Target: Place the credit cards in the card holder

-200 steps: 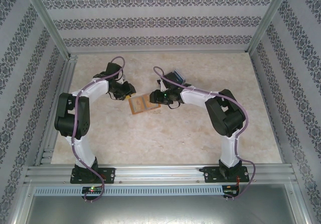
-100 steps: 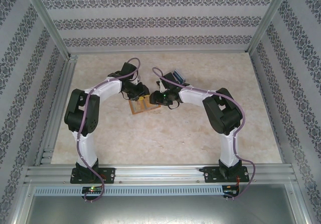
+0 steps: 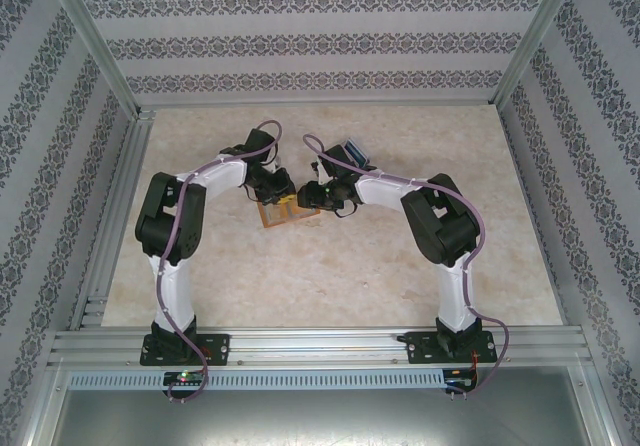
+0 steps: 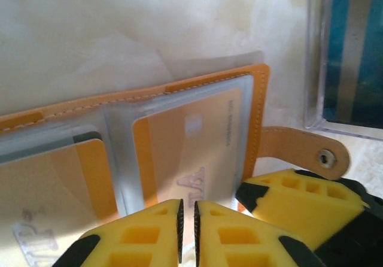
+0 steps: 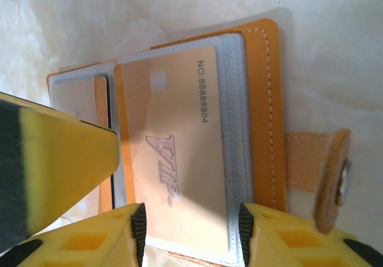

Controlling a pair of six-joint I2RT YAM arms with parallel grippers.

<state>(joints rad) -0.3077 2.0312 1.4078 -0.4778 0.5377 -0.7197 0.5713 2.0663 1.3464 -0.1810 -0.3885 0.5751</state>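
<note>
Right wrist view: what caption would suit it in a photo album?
Right gripper, jaws apart, poised over a gold VIP card lying in the opened orange card holder.

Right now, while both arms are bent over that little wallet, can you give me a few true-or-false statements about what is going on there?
1. The card holder lies open on the table. True.
2. The gold card in its clear sleeve reads VIP. True.
3. The left fingers are spread wide. False: they are nearly together, with only a thin gap between them.
4. The strap is snapped shut across the holder. False: it sticks out loose at the holder's side, with its snap bare.
5. The right fingers stand apart, one at each side of the gold card. True.
</note>
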